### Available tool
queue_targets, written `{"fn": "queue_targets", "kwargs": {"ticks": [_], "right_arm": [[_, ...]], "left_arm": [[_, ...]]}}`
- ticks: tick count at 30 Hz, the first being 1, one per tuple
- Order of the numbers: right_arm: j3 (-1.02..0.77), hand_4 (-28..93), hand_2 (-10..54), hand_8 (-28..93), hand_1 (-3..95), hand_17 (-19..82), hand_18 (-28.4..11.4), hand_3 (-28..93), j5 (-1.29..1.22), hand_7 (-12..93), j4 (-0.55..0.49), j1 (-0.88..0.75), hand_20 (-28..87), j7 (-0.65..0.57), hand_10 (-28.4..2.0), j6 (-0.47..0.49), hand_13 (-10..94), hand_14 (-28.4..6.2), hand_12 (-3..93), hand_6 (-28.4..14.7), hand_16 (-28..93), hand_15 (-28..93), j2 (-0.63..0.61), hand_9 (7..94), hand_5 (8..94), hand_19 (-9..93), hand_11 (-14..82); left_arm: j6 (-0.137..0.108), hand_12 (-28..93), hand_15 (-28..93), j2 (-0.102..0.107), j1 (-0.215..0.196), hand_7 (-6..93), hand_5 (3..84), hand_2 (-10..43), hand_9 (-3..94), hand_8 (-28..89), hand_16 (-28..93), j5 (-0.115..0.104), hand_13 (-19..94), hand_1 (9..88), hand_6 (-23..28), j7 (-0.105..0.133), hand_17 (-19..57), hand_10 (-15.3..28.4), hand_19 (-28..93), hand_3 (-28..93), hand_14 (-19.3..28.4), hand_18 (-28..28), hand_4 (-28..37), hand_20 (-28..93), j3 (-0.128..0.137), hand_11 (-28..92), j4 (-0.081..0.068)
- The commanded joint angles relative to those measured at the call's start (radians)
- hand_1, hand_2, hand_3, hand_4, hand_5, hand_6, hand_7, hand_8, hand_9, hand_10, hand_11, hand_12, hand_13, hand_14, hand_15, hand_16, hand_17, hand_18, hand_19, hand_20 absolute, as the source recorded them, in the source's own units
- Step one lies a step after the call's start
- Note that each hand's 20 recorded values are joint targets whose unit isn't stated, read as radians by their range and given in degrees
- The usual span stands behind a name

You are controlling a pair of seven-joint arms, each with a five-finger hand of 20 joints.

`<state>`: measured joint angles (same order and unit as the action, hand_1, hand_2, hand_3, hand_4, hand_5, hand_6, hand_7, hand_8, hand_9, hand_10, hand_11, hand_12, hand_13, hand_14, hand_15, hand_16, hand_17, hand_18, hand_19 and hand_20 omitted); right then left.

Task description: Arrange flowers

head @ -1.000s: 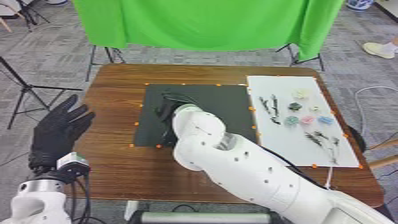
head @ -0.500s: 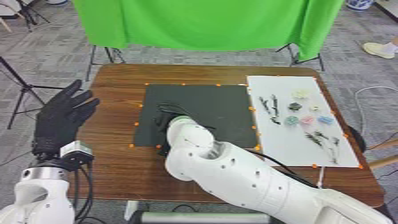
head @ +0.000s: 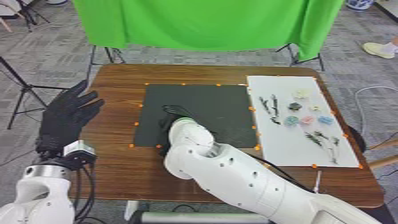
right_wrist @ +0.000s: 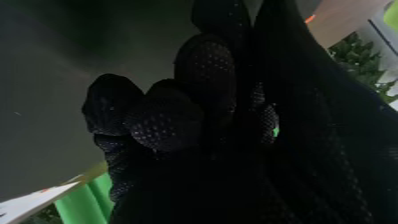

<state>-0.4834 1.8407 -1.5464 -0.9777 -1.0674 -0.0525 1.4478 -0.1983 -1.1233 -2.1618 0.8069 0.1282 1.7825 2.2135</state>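
Head view: the right hand (head: 166,125) has lowered over the black sheet (head: 209,100), its grip indeterminable, suggesting placement under way, while flowers (head: 306,120) lie on the white sheet (head: 281,150), left hand (head: 62,120) relaxed.

floor (head: 124,58): grey, patterned | table (head: 115,175): brown wood | beyond its far edge: bright green cloth (head: 204,25), hanging | left: black tripod (head: 27,86) | right edge: pale wooden legs (head: 384,162) | far right corner: blue-and-white pot (head: 359,4)
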Motion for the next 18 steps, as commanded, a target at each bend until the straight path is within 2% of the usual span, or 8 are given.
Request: {"fn": "queue_targets", "kwargs": {"ticks": [1,5,8,9,12,14,18], "right_arm": [[-0.044,-28,-9.5,12,45.1,48,-26.6,79,-0.032,38,0.000,-0.027,59,-0.013,-14.9,0.017,81,-9.6,27.0,-5.0,17,83,0.026,78.3,79.6,93,62.4],[-0.024,-28,-9.5,12,42.5,47,-26.7,79,-0.041,37,-0.015,-0.015,59,-0.004,-15.5,-0.012,80,-9.8,25.4,-5.0,17,83,0.013,77.7,79.2,93,63.0],[-0.039,-28,-9.5,10,39.1,46,-26.9,80,-0.057,36,-0.023,-0.029,59,-0.008,-15.9,0.004,80,-10.1,24.6,-5.0,17,83,0.020,76.9,79.0,93,62.8],[-0.039,-28,-9.5,9,38.1,46,-27.0,81,-0.065,35,-0.026,-0.027,59,-0.010,-16.0,0.008,79,-10.2,24.4,-4.9,17,83,0.018,76.9,79.0,93,62.8],[-0.073,-28,-8.9,0,34.4,46,-27.0,83,-0.078,34,-0.031,-0.058,59,0.001,-16.3,0.041,79,-10.4,24.1,-5.0,17,83,0.040,76.8,79.2,93,62.2],[-0.083,-28,-8.0,-9,33.1,46,-27.0,83,-0.082,34,-0.038,-0.072,59,0.014,-16.6,0.050,79,-10.7,23.7,-5.2,17,83,0.049,76.3,79.1,93,61.7],[-0.107,-28,-7.5,-12,32.4,45,-27.0,84,-0.069,33,-0.049,-0.101,58,0.034,-17.0,0.067,78,-10.9,23.1,-5.5,17,83,0.072,75.6,78.7,93,60.4]], "left_arm": [[0.004,10,46,-0.007,-0.003,13.6,36.9,4.4,34.5,-10,-8,0.004,25,23.7,9.2,-0.004,-10.9,19.3,54,81,26.0,23.1,-21.4,-1,-0.007,25,0.002],[0.002,10,47,-0.011,-0.017,13.6,36.9,4.4,34.3,-10,-8,0.004,25,23.8,9.3,-0.002,-10.9,19.2,54,81,26.0,23.1,-21.3,0,0.001,25,0.004],[-0.001,10,46,-0.017,-0.027,13.7,36.9,4.4,34.2,-10,-8,0.004,25,23.8,9.2,0.000,-10.9,19.2,54,81,25.9,23.1,-21.3,-1,0.002,25,0.008],[0.002,10,46,-0.015,-0.019,13.7,36.9,4.4,34.3,-10,-8,0.005,25,23.8,9.2,0.002,-10.9,19.3,54,81,25.9,23.1,-21.3,-1,0.000,25,0.005],[-0.013,10,46,-0.009,-0.026,13.7,36.9,4.4,34.3,-10,-8,0.000,25,23.8,9.2,0.016,-10.9,19.3,54,81,26.0,23.1,-21.3,-1,-0.005,25,0.009],[-0.013,10,46,-0.010,-0.027,13.7,36.9,4.4,34.3,-10,-8,0.001,25,23.8,9.3,0.010,-10.9,19.2,54,81,26.0,23.1,-21.3,-1,-0.005,25,0.011],[-0.017,10,46,-0.017,-0.042,13.7,36.9,4.5,34.3,-10,-8,0.008,25,23.7,9.3,-0.015,-10.9,19.3,54,81,26.0,23.1,-21.3,-1,0.000,25,0.022]]}}
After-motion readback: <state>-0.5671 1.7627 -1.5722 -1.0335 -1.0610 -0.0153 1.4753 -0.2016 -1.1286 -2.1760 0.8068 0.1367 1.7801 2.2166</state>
